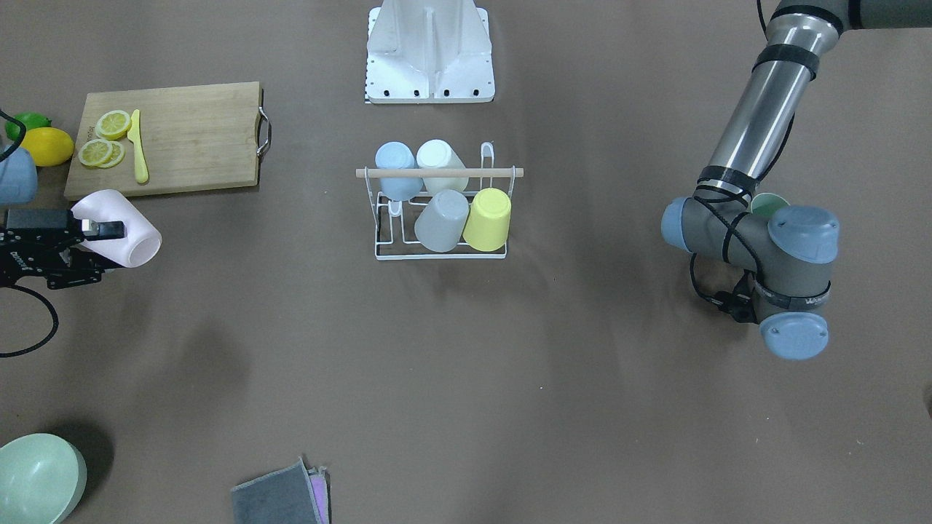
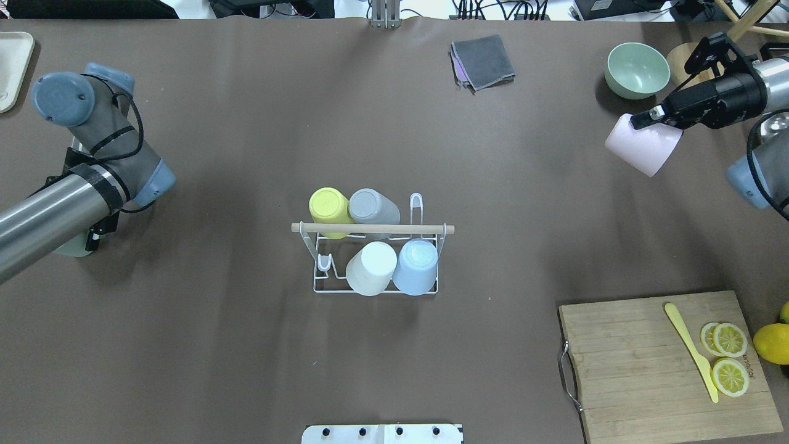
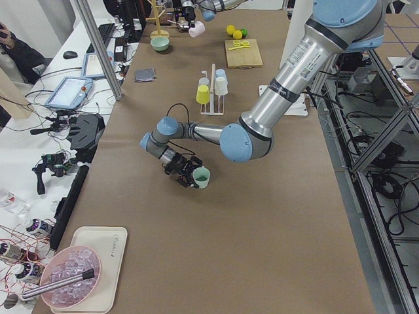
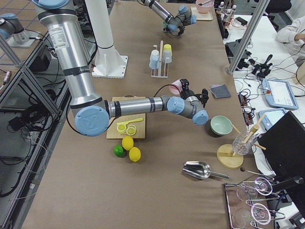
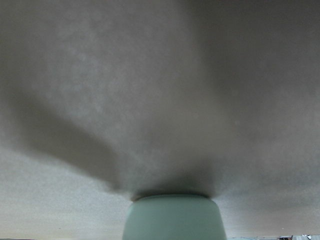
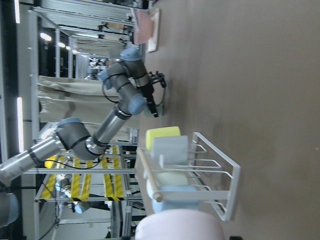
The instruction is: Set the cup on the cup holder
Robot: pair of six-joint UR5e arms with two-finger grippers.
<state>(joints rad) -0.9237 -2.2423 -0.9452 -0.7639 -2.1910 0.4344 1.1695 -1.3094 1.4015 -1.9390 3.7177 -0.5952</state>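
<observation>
The cup holder [image 1: 440, 254] is a white wire rack with a wooden rod [image 2: 373, 229] at the table's middle. It carries a blue, a white, a grey and a yellow cup. My right gripper [image 1: 109, 231] is shut on a pink cup [image 1: 129, 241] and holds it tilted above the table, far from the rack. The pink cup also shows in the overhead view [image 2: 641, 151]. My left gripper [image 3: 190, 178] is low at a green cup [image 3: 201, 177], hidden under its arm from above. The green cup fills the left wrist view's bottom [image 5: 174, 220]. I cannot tell whether the left gripper is shut.
A wooden cutting board [image 1: 189, 138] with lemon slices and a yellow knife [image 1: 138, 149] lies near the right arm. A lemon [image 1: 47, 145] and a lime lie beside the board. A green bowl [image 2: 637, 69] and a grey cloth [image 2: 484, 60] lie at the far edge.
</observation>
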